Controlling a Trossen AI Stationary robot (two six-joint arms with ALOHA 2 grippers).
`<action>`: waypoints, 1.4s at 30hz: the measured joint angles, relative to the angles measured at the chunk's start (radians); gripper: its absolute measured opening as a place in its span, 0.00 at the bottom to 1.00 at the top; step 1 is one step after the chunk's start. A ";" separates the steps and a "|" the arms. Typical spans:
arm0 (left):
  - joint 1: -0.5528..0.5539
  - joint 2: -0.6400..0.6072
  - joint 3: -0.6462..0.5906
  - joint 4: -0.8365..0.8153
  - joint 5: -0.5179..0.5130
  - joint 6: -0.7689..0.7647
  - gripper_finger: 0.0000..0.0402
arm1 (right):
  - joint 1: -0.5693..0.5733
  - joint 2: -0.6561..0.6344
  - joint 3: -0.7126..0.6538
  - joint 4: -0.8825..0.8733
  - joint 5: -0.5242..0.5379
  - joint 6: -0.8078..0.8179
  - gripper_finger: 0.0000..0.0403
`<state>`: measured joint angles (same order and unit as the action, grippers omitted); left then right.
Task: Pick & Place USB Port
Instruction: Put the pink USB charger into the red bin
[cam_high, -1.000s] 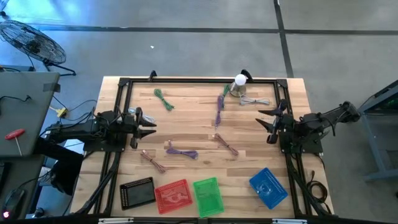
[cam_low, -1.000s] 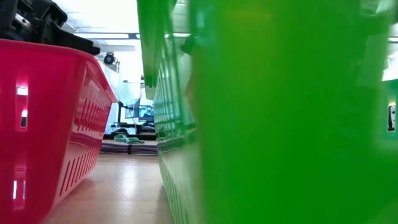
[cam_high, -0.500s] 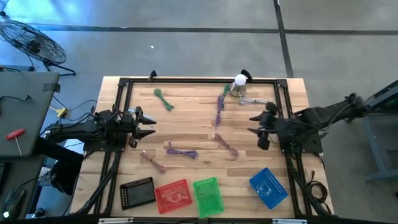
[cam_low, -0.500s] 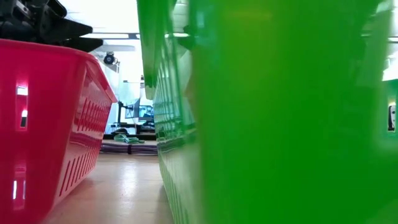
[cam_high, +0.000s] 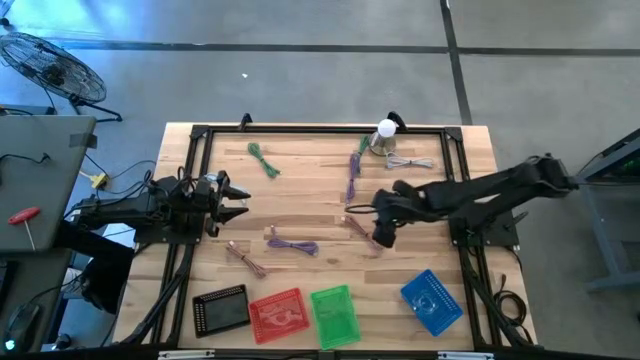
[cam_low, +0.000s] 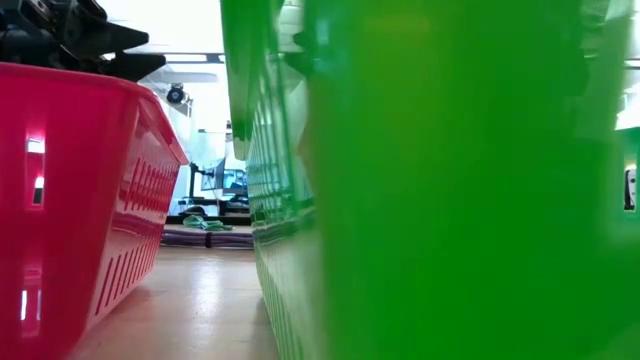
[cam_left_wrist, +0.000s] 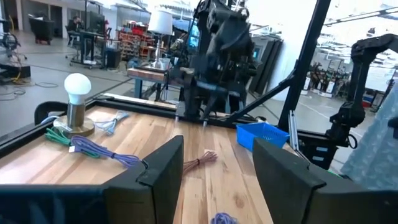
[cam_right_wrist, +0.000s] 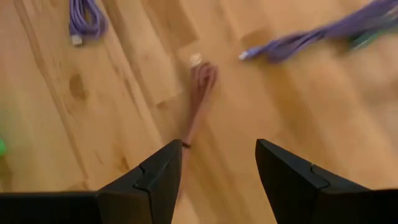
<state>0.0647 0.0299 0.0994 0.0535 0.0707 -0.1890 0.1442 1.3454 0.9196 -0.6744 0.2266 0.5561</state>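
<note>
I had swung the right end effector (cam_high: 381, 236), fingers spread, over the pink cable (cam_high: 364, 232), ready to grasp.

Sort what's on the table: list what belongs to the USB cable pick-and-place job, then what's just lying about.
Job in hand:
- pink cable, under the open right gripper
- purple cable
- green cable
- red basket, green basket, blue basket, likely drop spots

Lying about:
- bulb lamp
- black tray
- left gripper, open, waiting at the table's left edge
</note>
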 joint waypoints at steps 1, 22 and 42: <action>0.000 0.000 0.000 -0.003 0.002 0.000 0.47 | -0.005 0.023 -0.008 0.023 -0.022 0.011 0.49; 0.000 0.000 0.000 -0.063 0.005 0.001 0.47 | -0.021 0.432 -0.009 0.176 -0.093 0.004 0.42; 0.000 0.059 0.000 0.161 0.025 -0.002 0.47 | 0.033 0.096 -0.019 0.573 0.063 -0.312 0.03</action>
<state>0.0647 0.0889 0.0994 0.2148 0.0961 -0.1912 0.1772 1.4415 0.9005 -0.1019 0.2897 0.2439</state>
